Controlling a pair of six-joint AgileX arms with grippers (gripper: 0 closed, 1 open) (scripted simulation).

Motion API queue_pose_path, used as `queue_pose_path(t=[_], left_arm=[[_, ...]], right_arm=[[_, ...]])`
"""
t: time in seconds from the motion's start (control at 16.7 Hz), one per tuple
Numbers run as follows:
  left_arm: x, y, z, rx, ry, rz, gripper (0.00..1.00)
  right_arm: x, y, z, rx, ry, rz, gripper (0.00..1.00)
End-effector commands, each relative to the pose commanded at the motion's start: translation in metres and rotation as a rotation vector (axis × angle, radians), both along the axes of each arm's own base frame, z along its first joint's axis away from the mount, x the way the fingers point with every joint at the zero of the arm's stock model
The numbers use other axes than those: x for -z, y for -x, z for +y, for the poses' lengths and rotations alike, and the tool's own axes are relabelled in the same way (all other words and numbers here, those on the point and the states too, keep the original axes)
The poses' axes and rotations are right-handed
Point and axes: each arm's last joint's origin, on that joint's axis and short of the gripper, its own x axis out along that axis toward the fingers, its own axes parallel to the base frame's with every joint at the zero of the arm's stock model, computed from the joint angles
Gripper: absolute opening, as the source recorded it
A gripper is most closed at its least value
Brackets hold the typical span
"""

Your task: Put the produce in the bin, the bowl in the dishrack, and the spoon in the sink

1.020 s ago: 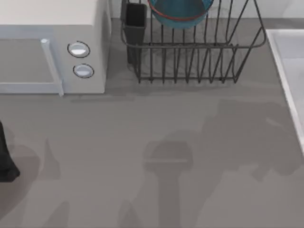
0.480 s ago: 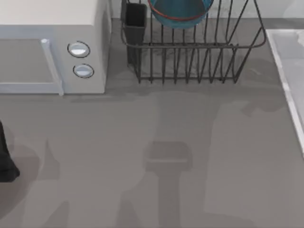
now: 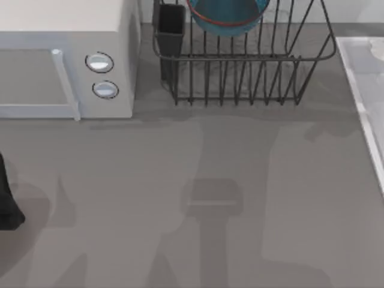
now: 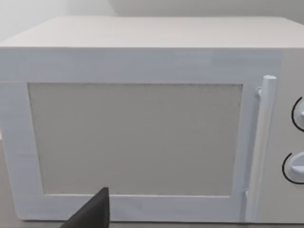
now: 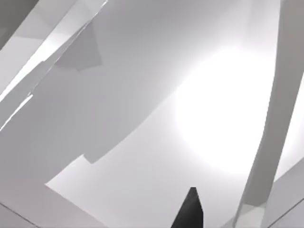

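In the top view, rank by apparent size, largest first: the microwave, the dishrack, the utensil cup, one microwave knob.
1. Microwave and dishrack: both cut off by the frame edge, too close to rank.
2. Utensil cup.
3. Knob, smallest.

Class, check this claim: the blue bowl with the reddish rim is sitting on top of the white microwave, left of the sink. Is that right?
Not quite. The top view shows the blue bowl in the dishrack, not on the microwave. It is indeed left of the sink.
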Motion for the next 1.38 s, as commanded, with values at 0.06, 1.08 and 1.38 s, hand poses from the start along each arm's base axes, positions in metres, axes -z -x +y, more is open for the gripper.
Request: queue_pose_path(t=[0.06,1.08,1.38], left_arm=[[0.000,0.000,0.000,0.000,0.000,0.000,1.00],[0.000,0.000,0.000,0.000,0.000,0.000,1.00],[0.000,0.000,0.000,0.000,0.000,0.000,1.00]], right_arm=[[0.003,0.000,0.000,-0.001,0.000,0.000,0.00],[0.044,-0.002,0.001,-0.006,0.001,-0.001,0.45],[0.044,-0.002,0.001,-0.006,0.001,-0.001,0.83]])
